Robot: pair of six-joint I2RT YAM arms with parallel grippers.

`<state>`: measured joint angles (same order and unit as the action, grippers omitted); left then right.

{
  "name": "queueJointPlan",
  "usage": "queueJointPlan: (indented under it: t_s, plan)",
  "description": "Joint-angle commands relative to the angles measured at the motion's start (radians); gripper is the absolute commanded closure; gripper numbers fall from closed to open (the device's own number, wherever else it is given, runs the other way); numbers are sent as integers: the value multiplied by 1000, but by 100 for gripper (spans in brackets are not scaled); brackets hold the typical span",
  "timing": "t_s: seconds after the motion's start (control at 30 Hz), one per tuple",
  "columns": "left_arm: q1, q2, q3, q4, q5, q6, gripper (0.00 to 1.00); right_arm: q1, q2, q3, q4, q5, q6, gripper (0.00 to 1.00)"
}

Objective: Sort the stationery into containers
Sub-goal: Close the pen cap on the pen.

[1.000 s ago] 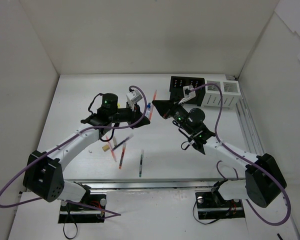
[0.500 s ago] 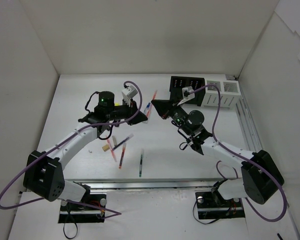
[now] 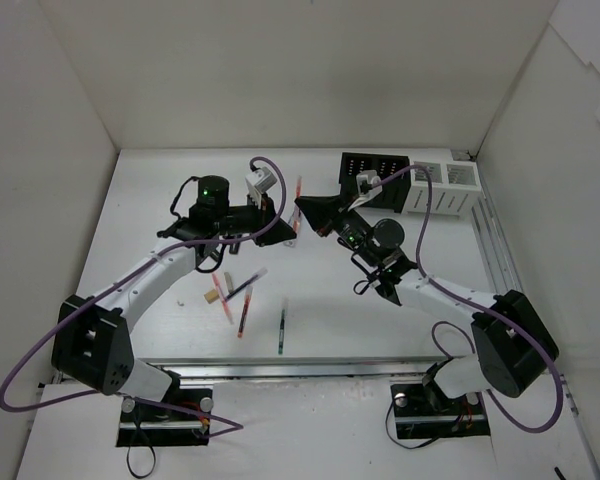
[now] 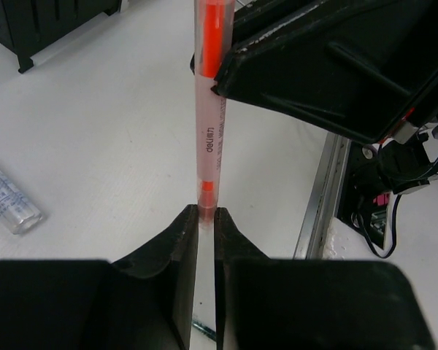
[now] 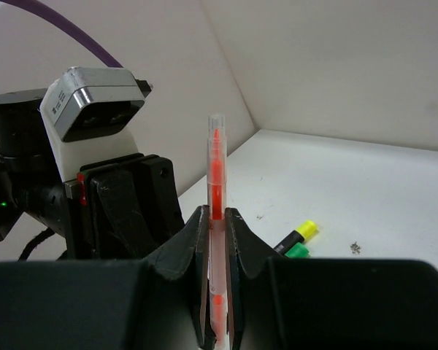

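An orange pen [image 3: 298, 192] is held above the table between both grippers. My left gripper [image 3: 284, 222] is shut on its lower end [image 4: 206, 205]. My right gripper [image 3: 306, 208] is shut on the pen's middle [image 5: 216, 168], and its black fingers [image 4: 328, 65] cross the pen in the left wrist view. The black organiser [image 3: 372, 172] and two white bins [image 3: 442, 188] stand at the back right. Red pens [image 3: 242, 298], a green pen [image 3: 282, 327] and a tan eraser [image 3: 213, 296] lie on the table in front. Yellow-capped [image 5: 299, 233] and green-capped [image 5: 299, 251] highlighters lie below.
A clear bottle [image 4: 7, 205] lies on the table left of the pen. The enclosure's white walls stand on three sides. A metal rail [image 3: 495, 250] runs along the table's right edge.
The right gripper has moved a little left, still holding the orange pen. The left gripper has moved a little towards the back with the pen, which now stands more upright.
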<state>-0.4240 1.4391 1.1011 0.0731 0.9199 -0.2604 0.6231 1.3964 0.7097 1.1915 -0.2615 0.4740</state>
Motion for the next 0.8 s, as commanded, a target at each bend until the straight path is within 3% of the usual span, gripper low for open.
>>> queueJointPlan:
  t_s: [0.0, 0.33, 0.77]
  plan:
    - [5, -59, 154, 220, -9, 58, 100, 30, 41, -21, -86, -137, 25, 100]
    - [14, -65, 220, 178, -115, 92, 100, 35, 19, -114, -87, -45, 12, 100]
    - [33, -36, 283, 206, -53, 81, 100, 86, 93, -111, -89, -61, 9, 100]
